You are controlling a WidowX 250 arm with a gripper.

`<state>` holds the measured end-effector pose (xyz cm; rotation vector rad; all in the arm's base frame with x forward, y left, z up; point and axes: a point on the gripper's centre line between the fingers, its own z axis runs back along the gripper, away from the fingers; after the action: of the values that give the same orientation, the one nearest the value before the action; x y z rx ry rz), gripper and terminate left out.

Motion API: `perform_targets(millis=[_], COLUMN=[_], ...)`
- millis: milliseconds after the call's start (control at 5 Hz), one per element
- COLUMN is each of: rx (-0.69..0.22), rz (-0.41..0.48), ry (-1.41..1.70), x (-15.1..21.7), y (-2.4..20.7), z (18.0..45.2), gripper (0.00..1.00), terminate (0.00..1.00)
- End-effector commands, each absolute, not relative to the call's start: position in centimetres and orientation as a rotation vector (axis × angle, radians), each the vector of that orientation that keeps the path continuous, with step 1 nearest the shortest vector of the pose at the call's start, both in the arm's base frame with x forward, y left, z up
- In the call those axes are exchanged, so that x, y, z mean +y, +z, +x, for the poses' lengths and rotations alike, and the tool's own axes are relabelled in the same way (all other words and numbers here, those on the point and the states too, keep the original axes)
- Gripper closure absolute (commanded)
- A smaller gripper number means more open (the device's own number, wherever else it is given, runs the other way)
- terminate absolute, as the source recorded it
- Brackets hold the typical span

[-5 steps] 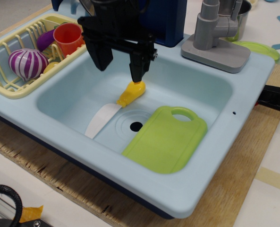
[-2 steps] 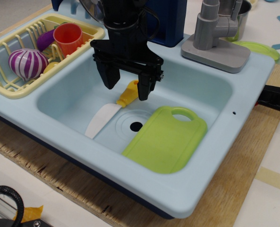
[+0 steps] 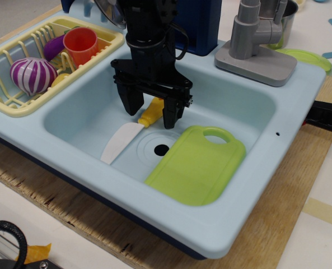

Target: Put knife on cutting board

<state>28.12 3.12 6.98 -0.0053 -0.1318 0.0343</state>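
The knife [image 3: 126, 135] lies in the light-blue toy sink [image 3: 255, 112], its white blade pointing front left and its yellow handle [image 3: 149, 114] toward the back. My black gripper [image 3: 151, 114] is open and low in the sink, with one finger on each side of the yellow handle, not closed on it. The lime-green cutting board [image 3: 196, 163] lies in the sink to the right of the drain [image 3: 162, 149], its handle hole at the far end, leaning on the front wall.
A yellow dish rack [image 3: 9, 101] at the left holds a striped purple-white ball [image 3: 31, 74], an orange cup [image 3: 80, 45] and a purple item. A grey faucet [image 3: 254, 39] stands at the back right, with a pale-green plate [image 3: 305, 56] behind it.
The gripper has come down into the sink and shifted slightly, from above the knife handle to straddling it. The knife and board have not moved.
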Motion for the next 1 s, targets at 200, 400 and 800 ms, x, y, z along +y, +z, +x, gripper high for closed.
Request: perform_targets(millis=[200,400,800], rx=[-0.170,-0.169,-0.199], rz=[-0.009,-0.022,-0.020], ry=[0.039,0.051,0.055], x=[3.5,3.6,2.8], y=[7.4,7.5,10.8], z=[28.9,28.6,28.5], gripper=[1.00,0.00,0.00], terminate=[0.00,0.00,0.00])
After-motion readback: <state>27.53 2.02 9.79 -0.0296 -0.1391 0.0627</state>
